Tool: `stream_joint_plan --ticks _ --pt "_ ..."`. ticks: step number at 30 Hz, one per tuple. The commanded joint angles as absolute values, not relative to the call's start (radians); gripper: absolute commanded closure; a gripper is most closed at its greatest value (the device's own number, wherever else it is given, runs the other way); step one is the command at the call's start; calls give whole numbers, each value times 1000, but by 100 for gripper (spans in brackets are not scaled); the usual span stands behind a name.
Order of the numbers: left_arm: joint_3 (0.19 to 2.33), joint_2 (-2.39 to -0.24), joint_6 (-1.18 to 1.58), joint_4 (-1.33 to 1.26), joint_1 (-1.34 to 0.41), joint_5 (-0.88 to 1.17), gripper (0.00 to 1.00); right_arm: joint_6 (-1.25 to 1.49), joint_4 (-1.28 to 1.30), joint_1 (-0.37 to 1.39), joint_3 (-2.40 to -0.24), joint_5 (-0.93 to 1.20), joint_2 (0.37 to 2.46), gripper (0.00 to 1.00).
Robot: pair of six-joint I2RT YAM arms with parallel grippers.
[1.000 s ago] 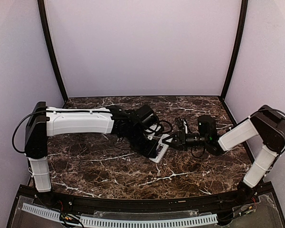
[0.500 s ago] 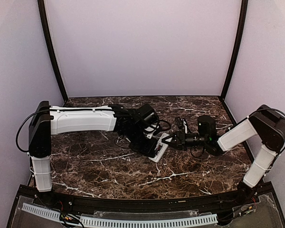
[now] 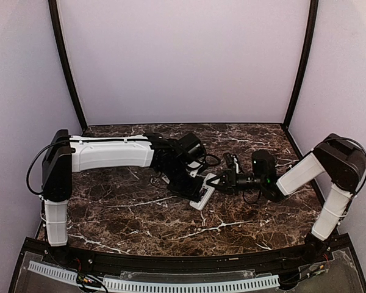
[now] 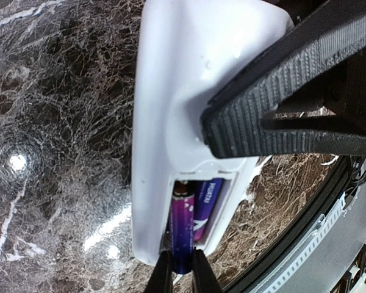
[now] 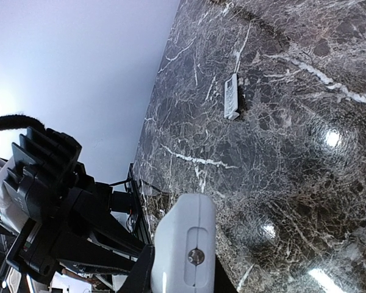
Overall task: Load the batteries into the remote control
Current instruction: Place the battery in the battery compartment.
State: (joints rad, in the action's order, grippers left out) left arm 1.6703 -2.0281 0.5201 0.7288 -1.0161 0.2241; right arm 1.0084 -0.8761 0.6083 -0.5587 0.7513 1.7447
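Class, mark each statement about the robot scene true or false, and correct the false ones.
1. The left gripper grips the remote control. True.
2. The battery bay is empty. False: two purple batteries lie in it.
3. A small white piece lies on the table, apart from the remote. True.
4. The right gripper is wide open. False: it is shut on one battery at the bay's end.
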Motion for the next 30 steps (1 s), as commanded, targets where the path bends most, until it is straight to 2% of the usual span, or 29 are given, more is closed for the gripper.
stream_joint_plan --ticks 1,9,17,22,30 --pt "1704 -2042 525 767 -1007 225 94 1036 -971 621 -556 783 1757 100" --pt "1722 -2053 515 787 -1007 225 84 1062 -1007 618 -549 794 1772 100" --pt "1736 -2049 490 826 -1007 212 79 1069 -1011 600 -545 805 1768 100" --pt "1733 -2027 473 820 -1007 216 71 1076 -1020 591 -541 815 1771 100" --pt "1716 -1959 434 760 -1006 213 68 1121 -1076 584 -530 844 1792 100"
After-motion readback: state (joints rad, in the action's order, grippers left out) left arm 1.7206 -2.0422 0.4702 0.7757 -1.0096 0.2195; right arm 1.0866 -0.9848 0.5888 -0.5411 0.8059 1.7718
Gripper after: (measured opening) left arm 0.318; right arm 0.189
